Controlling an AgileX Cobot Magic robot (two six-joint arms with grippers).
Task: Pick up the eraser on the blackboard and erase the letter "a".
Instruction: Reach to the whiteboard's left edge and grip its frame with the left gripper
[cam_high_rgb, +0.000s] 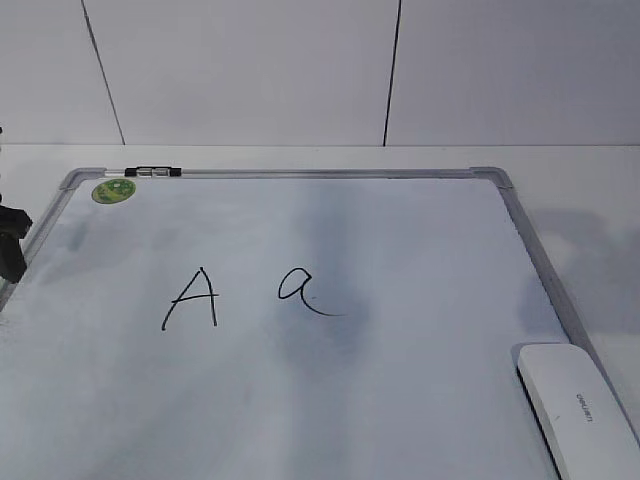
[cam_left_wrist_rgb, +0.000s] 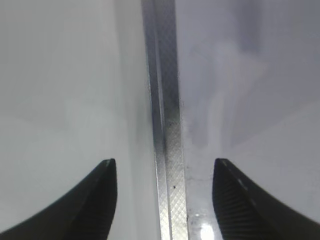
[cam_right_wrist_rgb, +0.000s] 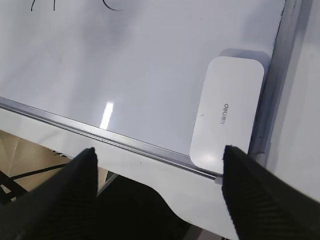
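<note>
Step in hand: the pick-up is only being approached; the eraser (cam_high_rgb: 577, 408) is lying untouched, so nothing of the wiping is started.
Eraser position: it is resting flat on the blackboard (cam_high_rgb: 300, 420) in the near right corner, its long side lying just beside the right frame rail, lettering facing up.
Right gripper: the right gripper (cam_right_wrist_rgb: 160, 165) is hovering above the near edge of the board with its fingers (cam_right_wrist_rgb: 250, 190) standing wide apart and gripping nothing; in its wrist view the eraser (cam_right_wrist_rgb: 227, 112) is sitting ahead and toward the right finger, apart from both.
Left gripper: the left gripper (cam_left_wrist_rgb: 164, 192) is hanging over the left frame rail (cam_left_wrist_rgb: 167, 150), jaws parted to either side of it and holding nothing; it is showing only as a dark shape at the far left edge of the exterior view.
Target mark: the letter "a" (cam_high_rgb: 305, 287) is sitting near the middle of the board, intact, with the capital "A" (cam_high_rgb: 192, 298) just to its left.
Next move, as I judge it: the right arm is needing to shift right and lower until the fingers are straddling the eraser's narrow width, then close.
Caution: the wipe will be needing to stay clear of the capital.
</note>
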